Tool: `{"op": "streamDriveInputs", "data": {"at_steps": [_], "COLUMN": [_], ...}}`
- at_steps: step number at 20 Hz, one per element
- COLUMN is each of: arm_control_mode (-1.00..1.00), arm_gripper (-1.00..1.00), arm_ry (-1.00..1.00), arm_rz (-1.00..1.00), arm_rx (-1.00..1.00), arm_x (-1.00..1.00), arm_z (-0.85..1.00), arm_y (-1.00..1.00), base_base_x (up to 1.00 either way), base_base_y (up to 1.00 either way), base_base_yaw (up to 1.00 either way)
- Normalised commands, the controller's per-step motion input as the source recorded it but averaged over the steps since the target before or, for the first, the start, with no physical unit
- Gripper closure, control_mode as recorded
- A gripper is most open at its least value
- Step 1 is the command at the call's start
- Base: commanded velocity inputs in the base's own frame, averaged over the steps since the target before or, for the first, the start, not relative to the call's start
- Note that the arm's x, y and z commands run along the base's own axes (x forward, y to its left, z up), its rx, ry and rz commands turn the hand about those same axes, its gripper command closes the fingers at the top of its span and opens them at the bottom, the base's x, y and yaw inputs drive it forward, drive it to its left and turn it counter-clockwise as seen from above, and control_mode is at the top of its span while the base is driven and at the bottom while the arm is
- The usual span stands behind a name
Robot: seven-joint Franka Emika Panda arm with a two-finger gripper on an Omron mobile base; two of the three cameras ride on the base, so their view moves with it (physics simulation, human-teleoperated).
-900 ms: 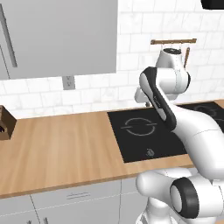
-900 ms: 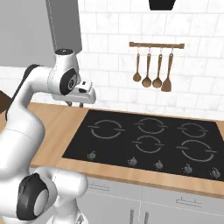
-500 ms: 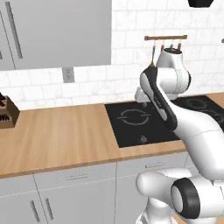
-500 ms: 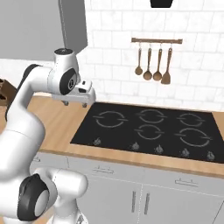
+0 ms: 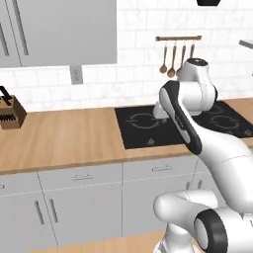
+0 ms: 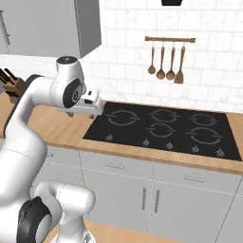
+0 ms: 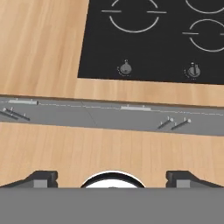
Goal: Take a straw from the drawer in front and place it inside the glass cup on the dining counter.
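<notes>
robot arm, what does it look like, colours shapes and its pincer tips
Glossy white rounded arm of tube-shaped links, with dark grey bands and round caps at the joints and no visible cables. The pincer has two small dark grey, blocky fingertips set well apart.

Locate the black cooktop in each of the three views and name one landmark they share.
Left base view: black cooktop at centre right on the wooden worktop, partly behind the arm.
Right base view: cooktop at centre right, all its burners visible.
Hand view: cooktop at the top right, two knobs near its front edge.
Shared landmark: the grey drawer fronts below the worktop's edge.
</notes>
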Motion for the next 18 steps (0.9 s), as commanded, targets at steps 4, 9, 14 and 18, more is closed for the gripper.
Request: {"op": "streamDriveInputs", "data": {"at_steps": [4, 9, 14, 18], "arm_control_mode": [1.00, 1.00, 1.00, 1.00], "arm_gripper": [-1.00, -1.00, -1.00, -1.00], "arm_ry": [0.00, 0.00, 0.00, 0.00], "arm_rz": [0.00, 0.00, 0.00, 0.00], "arm_rx": [0.00, 0.00, 0.00, 0.00], "arm_x": [0.00, 0.00, 0.00, 0.00], "arm_z": [0.00, 0.00, 0.00, 0.00], "arm_y": [0.00, 0.00, 0.00, 0.00], "base_base_x": [0.02, 0.11, 0.06, 0.05], "base_base_y": [-0.97, -0.84, -0.75, -0.76], "base_base_yaw": [0.41, 0.55, 0.59, 0.58]}}
